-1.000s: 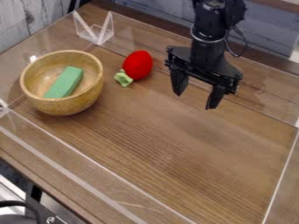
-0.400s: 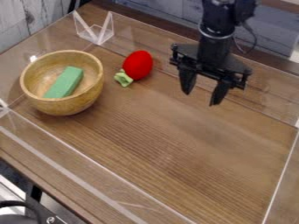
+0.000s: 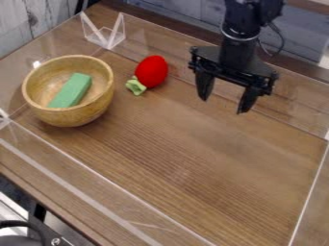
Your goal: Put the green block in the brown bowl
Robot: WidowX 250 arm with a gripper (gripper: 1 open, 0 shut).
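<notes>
Light-green matte rectangular block (image 3: pixel 72 89) lies inside the round light-brown wooden bowl (image 3: pixel 95 108) near the tabletop's left edge; probably light and stiff, best pinched across its narrow middle. Rightward, toward the far edge, the black metal gripper (image 3: pixel 232 93) hangs with fingers wide apart.

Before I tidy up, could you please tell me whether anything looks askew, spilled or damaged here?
Nothing stands out: the green block lies inside the brown bowl, and the red toy sits beside it. I see no spill or damage.
</notes>
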